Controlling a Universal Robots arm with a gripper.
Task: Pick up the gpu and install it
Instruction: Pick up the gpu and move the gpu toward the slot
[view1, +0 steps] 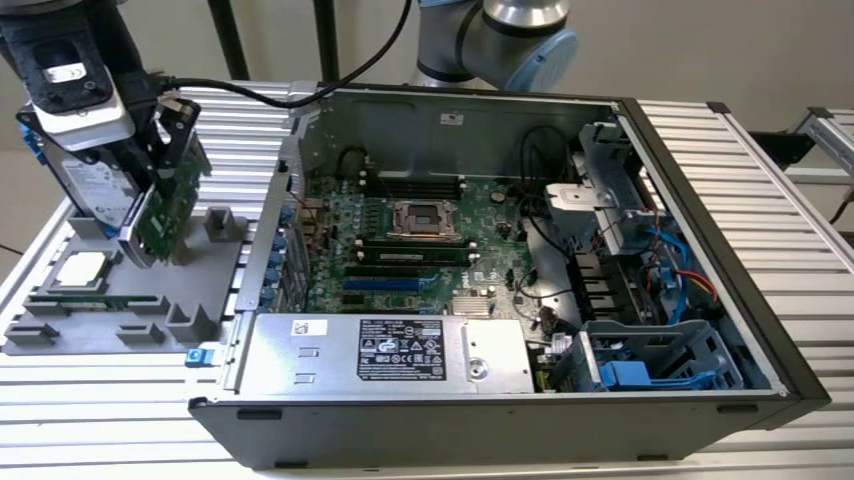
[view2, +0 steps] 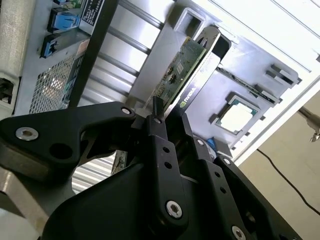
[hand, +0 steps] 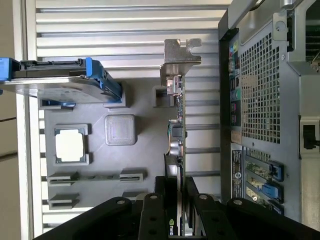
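In the exterior view, the tool (view1: 167, 150) hung at the exterior view's left, clamped on the upper edge of the gpu (view1: 170, 218). The card stood on edge over the grey holder (view1: 114, 335), beside the hard drive (view1: 80, 195). The open case (view1: 400, 435) and its motherboard (view1: 501, 262) lay to the exterior view's right of the card, on the same slatted tabletop (view1: 761, 170). Whether the card's lower edge sat in the holder or hung just clear of it could not be told. In the second wrist view, black fingers (view2: 161, 145) pressed on both faces of the gpu (view2: 181, 67), and the green board ran away from the tool (view2: 169, 116); the fingers hid much of the cooler. In the first wrist view, the gpu (hand: 178, 132) showed edge-on, its long axis running from the tool (hand: 176, 187) out to the bracket (hand: 177, 55), parallel with the case's rear panel (hand: 260, 95) and near it. The connector edge was hidden beneath the card, and the slot meant to take it was hard to pick out among the motherboard's parts.
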